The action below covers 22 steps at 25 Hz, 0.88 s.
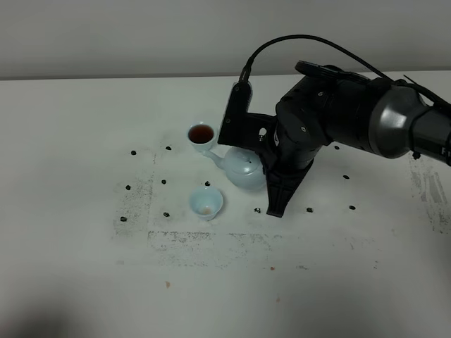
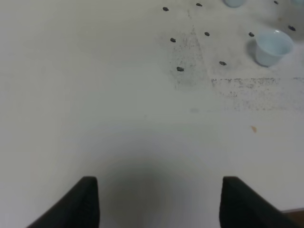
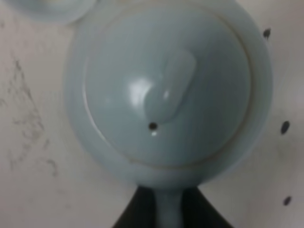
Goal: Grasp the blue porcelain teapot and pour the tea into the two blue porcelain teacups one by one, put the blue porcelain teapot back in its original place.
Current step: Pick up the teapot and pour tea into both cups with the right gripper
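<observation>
- The blue porcelain teapot (image 1: 243,172) is held up to the right of the two cups with its lid on, spout pointing at the far teacup (image 1: 201,135) — that one is holding dark tea.
- The near teacup (image 1: 206,203) is standing just in front.
- The right gripper (image 3: 168,213) is clamping the teapot's handle.
- The left gripper (image 2: 159,204) is hovering, jaws apart — over the white table (image 1: 84,282).

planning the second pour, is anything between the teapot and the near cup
Nothing visible. Only table lies between the teapot, held by the right gripper, and the near cup; the filled far cup sits off that path, by the spout.
</observation>
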Available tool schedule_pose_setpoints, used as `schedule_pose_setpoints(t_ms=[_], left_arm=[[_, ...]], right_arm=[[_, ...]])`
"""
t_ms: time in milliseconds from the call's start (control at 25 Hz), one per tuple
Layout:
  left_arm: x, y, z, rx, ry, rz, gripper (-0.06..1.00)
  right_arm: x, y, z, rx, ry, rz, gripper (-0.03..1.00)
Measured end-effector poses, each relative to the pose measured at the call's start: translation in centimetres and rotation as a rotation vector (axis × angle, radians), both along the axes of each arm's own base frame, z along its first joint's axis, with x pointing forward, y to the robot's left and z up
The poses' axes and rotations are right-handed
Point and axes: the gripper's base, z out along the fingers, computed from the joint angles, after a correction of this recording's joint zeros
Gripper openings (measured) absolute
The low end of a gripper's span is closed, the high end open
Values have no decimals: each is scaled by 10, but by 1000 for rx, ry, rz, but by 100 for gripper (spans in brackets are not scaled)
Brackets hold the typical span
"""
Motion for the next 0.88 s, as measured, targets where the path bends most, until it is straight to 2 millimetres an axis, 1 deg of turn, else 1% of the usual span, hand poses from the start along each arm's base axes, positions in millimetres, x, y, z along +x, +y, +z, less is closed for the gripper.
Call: schedule_pose_setpoints(t_ms=[200,320,440,560,680,880], left_arm=[[0,0,0,0,0,0,57],[0,0,0,0,0,0,57],[0,0,0,0,0,0,57],[0,0,0,0,0,0,57],[0,0,0,0,0,0,57],[0,0,0,0,0,0,57]], right_arm=[[-1,-5,0,-127,-8,71,8],[-5,0,0,-181,-19,115,8],[-11,5,-4,-214,-30,163,8],[-14,6,-8,-246,-37,180,8],[-14,6,-7,-277,-62,192,8],[-16,14,-4,-337,-112,256,8]])
